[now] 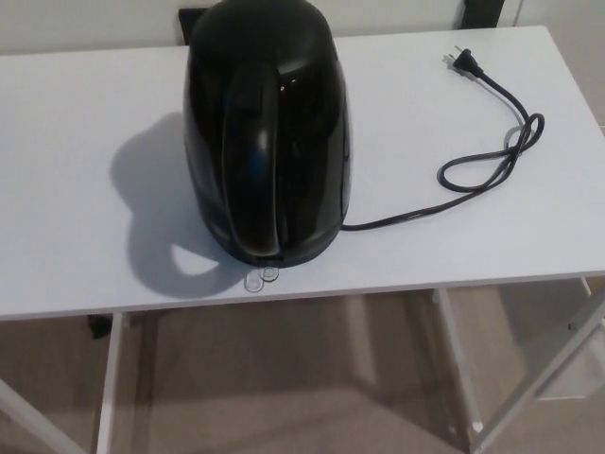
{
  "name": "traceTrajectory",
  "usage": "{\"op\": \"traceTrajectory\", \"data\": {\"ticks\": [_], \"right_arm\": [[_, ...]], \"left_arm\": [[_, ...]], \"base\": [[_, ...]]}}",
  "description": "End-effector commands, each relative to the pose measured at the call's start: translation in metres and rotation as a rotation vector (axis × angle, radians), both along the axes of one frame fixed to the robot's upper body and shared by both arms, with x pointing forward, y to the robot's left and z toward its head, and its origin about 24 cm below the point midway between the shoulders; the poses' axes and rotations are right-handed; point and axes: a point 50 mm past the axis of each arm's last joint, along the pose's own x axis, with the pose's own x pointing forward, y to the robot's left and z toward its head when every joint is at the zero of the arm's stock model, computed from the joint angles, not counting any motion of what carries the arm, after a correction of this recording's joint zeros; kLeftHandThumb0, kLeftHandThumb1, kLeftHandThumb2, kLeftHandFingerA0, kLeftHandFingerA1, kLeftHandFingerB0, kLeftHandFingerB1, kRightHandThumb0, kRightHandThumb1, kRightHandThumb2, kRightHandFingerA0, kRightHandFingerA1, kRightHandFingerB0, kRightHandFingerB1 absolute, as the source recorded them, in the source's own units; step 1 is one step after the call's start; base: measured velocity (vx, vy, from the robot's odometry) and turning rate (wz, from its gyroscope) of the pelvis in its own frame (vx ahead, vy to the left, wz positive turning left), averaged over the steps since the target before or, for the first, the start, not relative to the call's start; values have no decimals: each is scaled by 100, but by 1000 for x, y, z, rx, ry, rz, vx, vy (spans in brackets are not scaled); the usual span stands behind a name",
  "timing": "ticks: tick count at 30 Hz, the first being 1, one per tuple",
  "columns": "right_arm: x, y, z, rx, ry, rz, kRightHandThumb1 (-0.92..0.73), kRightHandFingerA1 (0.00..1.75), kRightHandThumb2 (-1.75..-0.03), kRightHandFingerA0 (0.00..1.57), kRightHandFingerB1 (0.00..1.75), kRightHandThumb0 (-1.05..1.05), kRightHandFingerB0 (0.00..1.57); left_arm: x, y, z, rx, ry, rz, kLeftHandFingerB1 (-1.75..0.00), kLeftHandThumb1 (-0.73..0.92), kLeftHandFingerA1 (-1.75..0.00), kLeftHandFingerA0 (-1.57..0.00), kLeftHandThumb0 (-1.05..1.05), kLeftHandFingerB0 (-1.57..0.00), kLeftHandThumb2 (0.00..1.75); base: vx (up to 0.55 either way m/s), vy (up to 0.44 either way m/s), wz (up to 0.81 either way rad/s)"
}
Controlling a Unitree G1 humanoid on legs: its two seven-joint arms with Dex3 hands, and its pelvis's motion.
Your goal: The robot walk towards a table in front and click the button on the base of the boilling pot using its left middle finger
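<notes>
Boiling pot (267, 142) on table (66, 189) — handless frame

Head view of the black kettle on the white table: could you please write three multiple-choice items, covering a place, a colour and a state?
1. Where does the glossy black plastic kettle stand on the white table?
A near the front edge
B on the right end
C under it

2. What colour is the looped power cord?
A white
B black
C red

3. The two-pin plug is:
A in a socket
B hanging off the edge
C lying loose on the tabletop

Answers: 1 A, its base almost meets the edge; 2 B, dark against white; 3 C, prongs bare.
</notes>
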Motion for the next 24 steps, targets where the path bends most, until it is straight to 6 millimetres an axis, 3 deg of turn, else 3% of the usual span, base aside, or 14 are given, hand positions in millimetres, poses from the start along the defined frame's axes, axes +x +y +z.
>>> {"op": "traceTrajectory", "data": {"ticks": [1,11,14,16,17,18,19,20,21,22,23,24], "right_arm": [[-1,-5,3,-48,-13,35,-72,52,-60,49,39,-9,33],[-1,-5,2,-48,-2,46,-73,51,-61,49,39,-9,34],[0,-5,3,-51,-3,60,-73,52,-61,50,39,-9,34],[2,-6,4,-63,-3,62,-73,50,-61,49,39,-10,35],[2,-6,4,-62,0,60,-72,49,-61,49,39,-11,35],[2,-5,4,-60,1,59,-72,49,-61,49,39,-11,35],[2,-5,4,-54,3,55,-73,49,-61,48,39,-10,35],[1,-4,4,-49,5,53,-73,50,-61,49,39,-10,35],[1,-4,3,-54,8,54,-71,50,-61,49,39,-11,34],[1,-4,3,-62,13,55,-71,50,-61,49,39,-11,34],[1,-4,3,-60,16,53,-71,50,-61,49,39,-11,35],[1,-4,2,-57,14,53,-72,51,-60,50,39,-10,35]], "left_arm": [[0,4,2,12,-8,-5,-43,41,-52,-56,-23,-39,57],[0,3,2,20,-6,-23,-44,41,-51,-54,-23,-40,57],[0,-2,4,110,-69,-115,-45,38,-53,-57,-34,-39,61],[5,-10,7,226,-119,-250,-44,36,-51,-52,-53,-35,69],[9,-23,12,320,-183,-419,-43,38,-50,-44,-59,-31,71],[10,-28,14,348,-209,-479,-43,38,-50,-44,-59,-31,71],[9,-36,17,388,-235,-549,-32,47,-37,-46,-59,-33,55],[7,-49,20,419,-289,-634,-40,41,-45,-37,-63,-26,72],[6,-56,24,463,-342,-703,-30,50,-36,-41,-63,-30,56],[5,-67,28,516,-420,-797,-30,50,-36,-41,-63,-30,56],[4,-74,31,539,-447,-841,-40,42,-44,-32,-69,-22,76],[4,-77,34,550,-474,-871,-40,44,-43,-25,-71,-19,78]], "base": [[0,0,0],[0,0,0],[0,0,0],[0,0,0],[0,0,0],[0,0,0],[0,0,0],[0,0,0],[0,0,0],[0,0,0],[0,0,0],[0,0,0]]}}
